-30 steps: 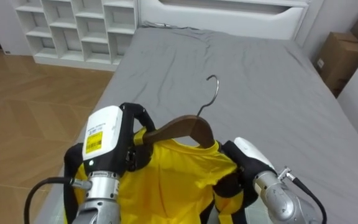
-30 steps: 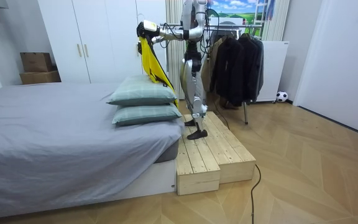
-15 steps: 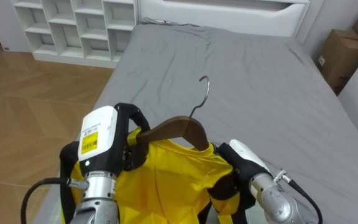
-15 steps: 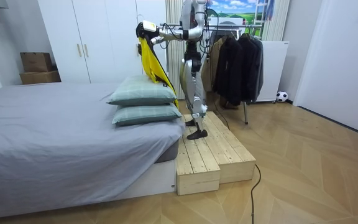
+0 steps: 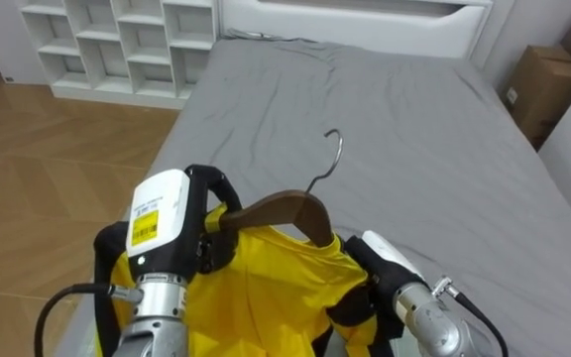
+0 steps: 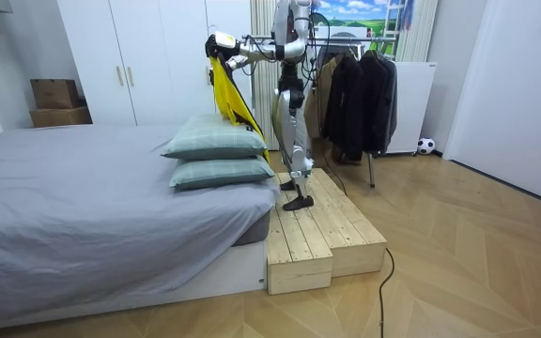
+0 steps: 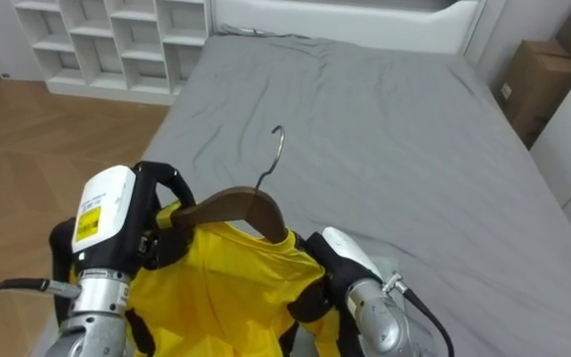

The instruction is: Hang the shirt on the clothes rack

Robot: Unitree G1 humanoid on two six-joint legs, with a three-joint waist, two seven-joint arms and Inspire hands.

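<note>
One hanger point(image 5: 284, 209), one shirt point(image 5: 256, 290), two pillows point(image 6: 216, 141).

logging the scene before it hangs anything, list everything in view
hanger: one, brown wood, held over the bed
yellow shirt: one, yellow, draped on the hanger
bed: one, grey, before the robot
pillows: two, grey-green, stacked on the bed beside the robot
wooden step: one, pale, under the robot
dark clothes: several, black, hanging behind the robot
cardboard boxes: two, brown, stacked at the room view's left
shelf unit: one, white, by the bed's far end
left hand: fingers curled round the hanger's end
right hand: fingers curled on the yellow shirt
</note>
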